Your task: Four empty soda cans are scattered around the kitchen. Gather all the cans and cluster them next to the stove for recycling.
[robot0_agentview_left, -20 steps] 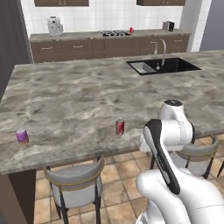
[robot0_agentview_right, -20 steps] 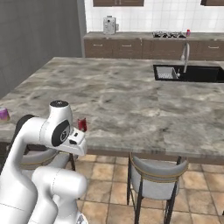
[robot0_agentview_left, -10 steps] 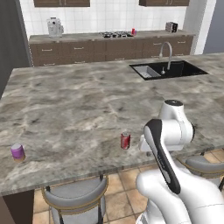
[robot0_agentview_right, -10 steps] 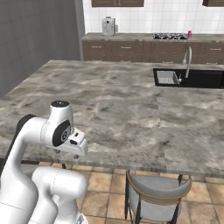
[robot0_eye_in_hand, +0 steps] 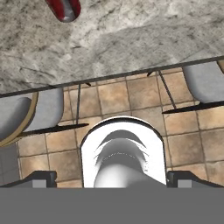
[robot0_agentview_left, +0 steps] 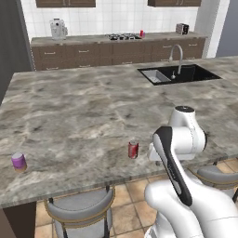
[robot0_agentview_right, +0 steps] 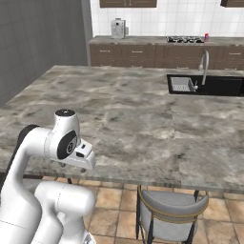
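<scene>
Rolled closer to island, dark red can nearer arm | gripper jaws apart, empty | light, smooth, dentable; grasp mid-body

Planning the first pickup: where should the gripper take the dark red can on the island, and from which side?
Grip the dark red can around its mid-body. It stands upright near the island's front edge with bare counter around it, so a level approach from the robot's side probably suits.
</scene>
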Available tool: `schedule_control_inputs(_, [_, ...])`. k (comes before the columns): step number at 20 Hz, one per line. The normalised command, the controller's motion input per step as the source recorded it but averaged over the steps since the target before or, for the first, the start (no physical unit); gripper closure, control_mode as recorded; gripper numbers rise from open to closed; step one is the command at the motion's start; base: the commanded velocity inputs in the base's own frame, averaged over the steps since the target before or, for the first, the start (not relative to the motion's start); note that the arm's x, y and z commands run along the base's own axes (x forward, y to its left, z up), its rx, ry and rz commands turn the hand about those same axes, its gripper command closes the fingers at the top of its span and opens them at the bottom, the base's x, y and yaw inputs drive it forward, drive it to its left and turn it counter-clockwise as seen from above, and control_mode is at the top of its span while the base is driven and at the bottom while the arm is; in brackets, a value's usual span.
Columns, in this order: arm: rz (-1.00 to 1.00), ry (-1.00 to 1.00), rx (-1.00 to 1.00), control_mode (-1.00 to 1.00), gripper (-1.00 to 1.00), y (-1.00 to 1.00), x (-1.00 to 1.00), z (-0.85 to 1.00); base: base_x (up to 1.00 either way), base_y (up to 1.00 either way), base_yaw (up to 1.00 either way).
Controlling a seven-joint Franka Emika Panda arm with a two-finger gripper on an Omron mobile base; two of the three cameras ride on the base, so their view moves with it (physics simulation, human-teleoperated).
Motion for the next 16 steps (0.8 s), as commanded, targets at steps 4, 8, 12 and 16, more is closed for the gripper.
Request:
schedule_control_inputs(4, [0.00,-0.06,-0.01,-1.00,-1.00,0.00,-0.06,0.07,0.00,0.00,0.00])
schedule_control_inputs(8, [0.00,-0.20,-0.15,-1.00,-1.00,0.04,-0.02,0.70,0.00,0.00,0.00])
schedule_control_inputs(12, [0.03,-0.32,-0.26,-1.00,-1.00,-0.03,-0.10,0.86,0.00,0.00,0.00])
schedule_control_inputs(16, [0.03,-0.20,-0.16,-1.00,-1.00,-0.12,-0.33,0.10,0.00,0.00,0.00])
